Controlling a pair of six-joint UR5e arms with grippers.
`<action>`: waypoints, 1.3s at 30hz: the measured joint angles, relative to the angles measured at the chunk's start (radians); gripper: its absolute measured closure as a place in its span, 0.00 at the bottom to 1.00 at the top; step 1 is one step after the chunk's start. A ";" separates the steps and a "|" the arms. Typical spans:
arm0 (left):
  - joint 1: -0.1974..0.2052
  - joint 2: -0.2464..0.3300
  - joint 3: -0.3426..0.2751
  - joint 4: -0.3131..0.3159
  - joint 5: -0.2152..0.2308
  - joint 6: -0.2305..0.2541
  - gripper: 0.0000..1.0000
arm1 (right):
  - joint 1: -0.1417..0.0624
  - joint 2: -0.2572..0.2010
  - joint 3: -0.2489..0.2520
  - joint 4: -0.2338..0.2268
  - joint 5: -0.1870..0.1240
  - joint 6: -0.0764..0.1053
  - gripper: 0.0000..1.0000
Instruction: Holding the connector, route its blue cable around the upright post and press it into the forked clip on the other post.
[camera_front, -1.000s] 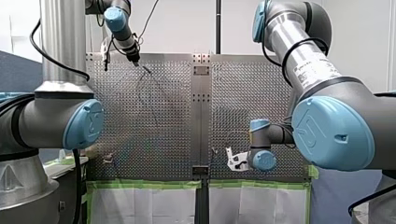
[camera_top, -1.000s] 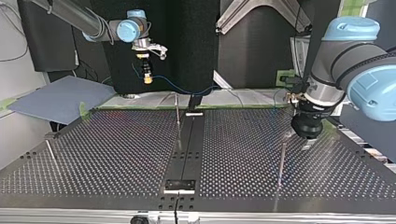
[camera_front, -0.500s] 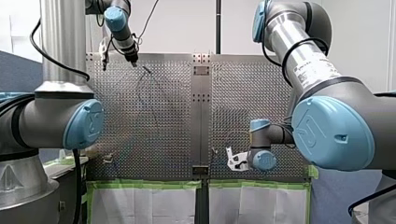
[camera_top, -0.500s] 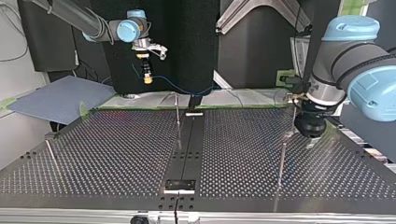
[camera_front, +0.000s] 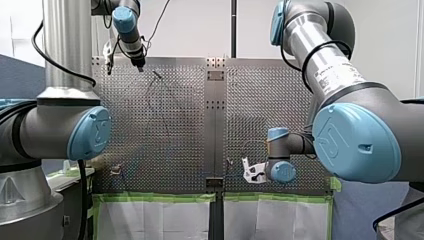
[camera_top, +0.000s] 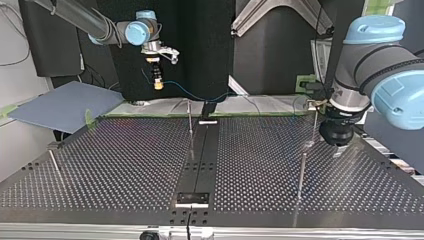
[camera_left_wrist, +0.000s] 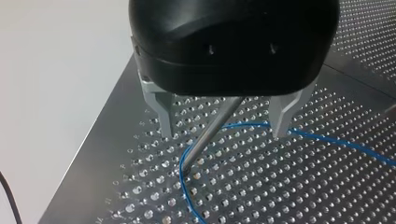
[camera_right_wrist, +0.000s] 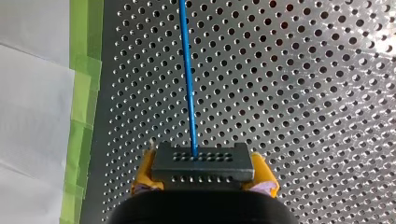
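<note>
- Perforated metal table (camera_right_wrist: 303, 93) lies under both my wrists, with green tape (camera_right_wrist: 81, 93) along one edge.
- My left gripper (camera_left_wrist: 223, 134) is spread wide and grips nothing. Its metal fingers (camera_left_wrist: 161, 109) stand on either side of the upright post (camera_left_wrist: 201, 147) and touch neither the post nor the table.
- My right gripper (camera_right_wrist: 203, 171) is clamped on the black connector (camera_right_wrist: 203, 163), held in the air well apart from the post. The yellow pads (camera_right_wrist: 141, 176) press on its two short ends.
- The connector's long axis runs from pad to pad, and its holed face points away from my wrist.
- From the middle of that face the blue cable (camera_right_wrist: 187, 84) runs straight ahead, square to the long axis.
- At the post the cable bends round it, close to its foot.
</note>
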 joint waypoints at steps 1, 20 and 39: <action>0.000 0.001 0.000 0.003 0.000 0.003 0.00 | 0.000 0.000 0.000 0.000 0.000 0.000 1.00; -0.065 0.003 -0.073 0.149 0.045 0.145 0.00 | 0.000 0.000 0.000 0.000 -0.002 0.005 1.00; -0.175 -0.054 -0.248 0.325 0.021 0.214 0.00 | 0.000 0.000 0.000 -0.001 -0.002 0.005 1.00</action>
